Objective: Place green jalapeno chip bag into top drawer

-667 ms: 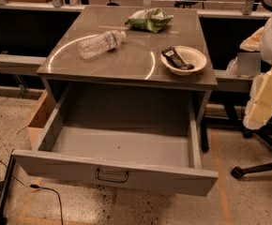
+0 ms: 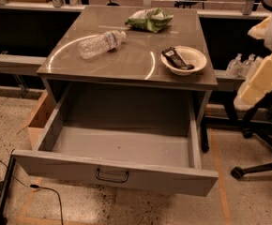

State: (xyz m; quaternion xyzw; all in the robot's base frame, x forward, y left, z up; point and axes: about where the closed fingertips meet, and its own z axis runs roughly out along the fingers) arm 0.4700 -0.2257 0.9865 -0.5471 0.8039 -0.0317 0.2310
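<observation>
The green jalapeno chip bag lies at the back of the grey table top, right of centre. The top drawer is pulled wide open below the table top, and its grey inside holds nothing. It has a small dark wire handle at the centre of its front panel. My gripper is part of the pale cream arm at the right edge, well right of the table and apart from the bag.
A clear plastic water bottle lies on its side on the table's left. A white bowl with a dark snack bar stands at the right. A cardboard box sits on the floor left of the drawer. Chair wheels are at the right.
The pale arm at the right edge has shifted slightly up. The bag, bottle, bowl and drawer have not moved.
</observation>
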